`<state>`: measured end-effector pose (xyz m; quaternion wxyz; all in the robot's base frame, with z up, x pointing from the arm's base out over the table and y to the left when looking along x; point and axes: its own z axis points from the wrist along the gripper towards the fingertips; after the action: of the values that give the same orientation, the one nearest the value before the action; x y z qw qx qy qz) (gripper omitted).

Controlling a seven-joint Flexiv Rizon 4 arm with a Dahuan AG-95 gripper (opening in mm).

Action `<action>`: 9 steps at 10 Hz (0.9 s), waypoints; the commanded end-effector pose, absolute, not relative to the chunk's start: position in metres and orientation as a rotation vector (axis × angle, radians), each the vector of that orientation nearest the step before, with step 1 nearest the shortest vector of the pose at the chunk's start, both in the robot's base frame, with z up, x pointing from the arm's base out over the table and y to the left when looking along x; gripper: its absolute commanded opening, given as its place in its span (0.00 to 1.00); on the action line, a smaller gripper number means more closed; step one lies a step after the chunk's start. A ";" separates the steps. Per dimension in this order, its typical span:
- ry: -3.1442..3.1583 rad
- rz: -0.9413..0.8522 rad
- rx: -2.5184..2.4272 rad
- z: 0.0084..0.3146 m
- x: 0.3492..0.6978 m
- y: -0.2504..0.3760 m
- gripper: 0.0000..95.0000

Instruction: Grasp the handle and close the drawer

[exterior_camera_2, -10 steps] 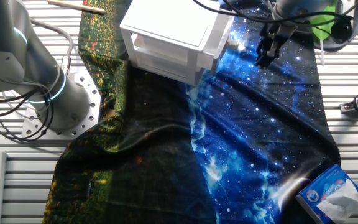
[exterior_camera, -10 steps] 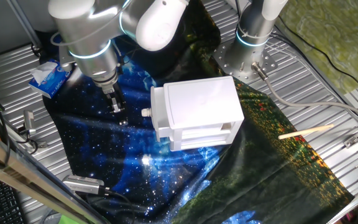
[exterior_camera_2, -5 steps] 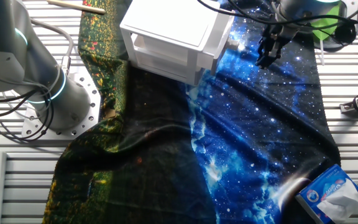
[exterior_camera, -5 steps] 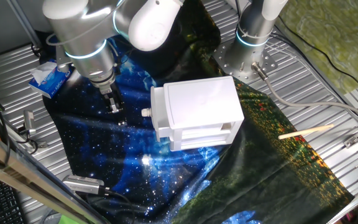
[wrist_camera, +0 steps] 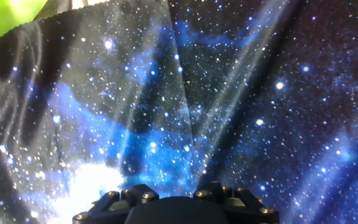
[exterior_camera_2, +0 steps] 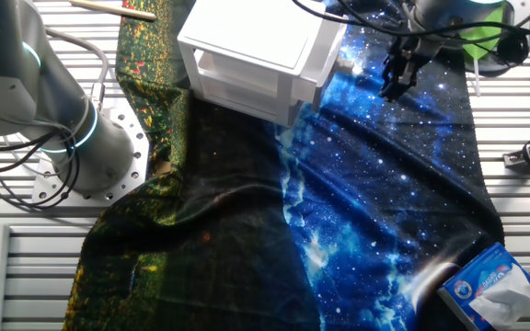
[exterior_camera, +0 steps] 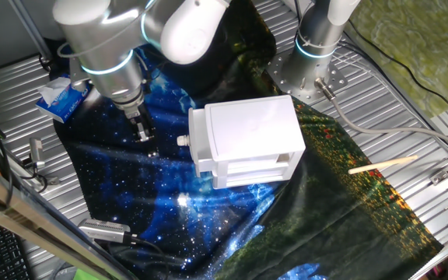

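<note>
Starry cloth [wrist_camera: 166,124] fills hand view; pincer [exterior_camera: 144,134] tips unseen, holds nothing, gap unclear.

Bare starry cloth [exterior_camera: 131,187] between jaws and handle [exterior_camera: 183,141]; tissue pack [exterior_camera: 61,99] well aside.

A metal table [exterior_camera: 411,117] with a starry cloth [exterior_camera: 123,187]
A tissue pack [exterior_camera: 59,99] and a wooden stick [exterior_camera: 383,164] lie on the table.

No words to read here.
The blue tissue pack [exterior_camera_2: 489,284] at my five o'clock has print, but it is too small.
</note>
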<state>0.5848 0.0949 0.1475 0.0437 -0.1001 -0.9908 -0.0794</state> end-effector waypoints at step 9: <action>-3.043 -0.226 -0.332 0.136 0.536 0.108 0.40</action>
<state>0.5334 0.1078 0.1349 0.0344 -0.1079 -0.9909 -0.0727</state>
